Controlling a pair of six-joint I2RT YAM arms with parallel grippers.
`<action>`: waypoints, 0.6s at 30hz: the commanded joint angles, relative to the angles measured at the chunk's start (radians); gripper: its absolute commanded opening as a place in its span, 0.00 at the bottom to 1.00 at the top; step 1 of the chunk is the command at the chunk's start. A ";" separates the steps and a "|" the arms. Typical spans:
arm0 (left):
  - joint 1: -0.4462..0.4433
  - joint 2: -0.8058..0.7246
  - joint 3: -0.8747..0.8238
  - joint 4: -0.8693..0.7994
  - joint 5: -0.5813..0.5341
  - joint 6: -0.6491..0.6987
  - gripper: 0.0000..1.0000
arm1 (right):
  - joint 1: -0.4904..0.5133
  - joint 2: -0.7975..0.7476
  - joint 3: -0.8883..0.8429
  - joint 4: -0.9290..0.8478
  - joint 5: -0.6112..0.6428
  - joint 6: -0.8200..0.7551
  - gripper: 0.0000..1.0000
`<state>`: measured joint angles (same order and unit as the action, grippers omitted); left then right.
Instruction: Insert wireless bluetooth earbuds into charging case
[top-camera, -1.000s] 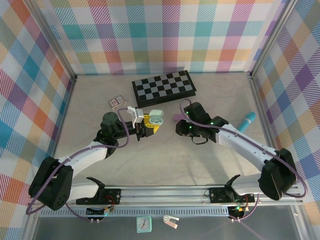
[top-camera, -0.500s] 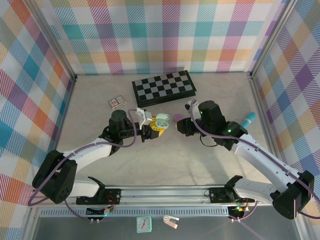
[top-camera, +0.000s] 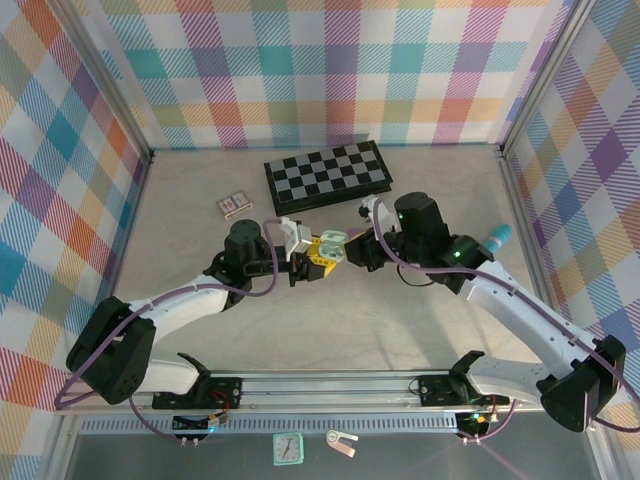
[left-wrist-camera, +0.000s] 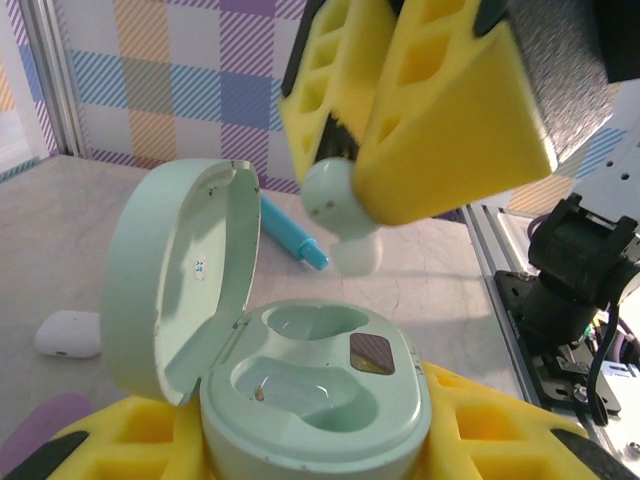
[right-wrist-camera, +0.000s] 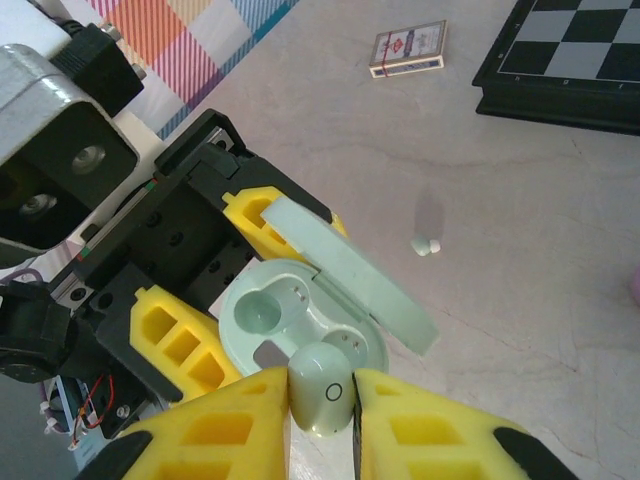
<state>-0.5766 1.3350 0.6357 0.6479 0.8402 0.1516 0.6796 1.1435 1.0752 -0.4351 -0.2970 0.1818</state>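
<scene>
My left gripper (top-camera: 316, 254) (left-wrist-camera: 310, 445) is shut on an open mint green charging case (left-wrist-camera: 312, 392) (top-camera: 330, 243) (right-wrist-camera: 288, 318), lid (left-wrist-camera: 175, 280) tipped back. Both of its earbud wells are empty. My right gripper (top-camera: 352, 250) (right-wrist-camera: 322, 402) is shut on a mint green earbud (right-wrist-camera: 322, 388) (left-wrist-camera: 338, 212), held just above the case and not touching it. The right gripper's yellow fingers (left-wrist-camera: 450, 110) hang over the case in the left wrist view. A second small mint earbud (right-wrist-camera: 425, 246) lies loose on the table beyond the case.
A folded chessboard (top-camera: 327, 172) (right-wrist-camera: 570, 60) lies at the back, with a card deck (top-camera: 233, 206) (right-wrist-camera: 408, 47) to its left. A blue tube (top-camera: 495, 240) (left-wrist-camera: 295, 235) lies on the right. A white case (left-wrist-camera: 68, 333) rests on the table.
My right gripper has lifted the mint earbud to just over the case. My left gripper has shifted a little to the right with the open case.
</scene>
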 joint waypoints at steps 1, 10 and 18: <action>-0.009 0.006 0.037 0.009 0.025 0.025 0.33 | -0.003 0.017 0.035 0.014 -0.038 -0.045 0.21; -0.011 -0.004 0.042 0.003 0.026 0.026 0.33 | -0.002 0.037 0.052 -0.046 -0.019 -0.085 0.20; -0.011 -0.009 0.047 -0.020 0.020 0.043 0.33 | -0.002 0.051 0.075 -0.097 0.003 -0.120 0.20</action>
<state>-0.5804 1.3354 0.6537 0.6312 0.8436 0.1596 0.6800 1.1915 1.1107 -0.4995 -0.2970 0.0971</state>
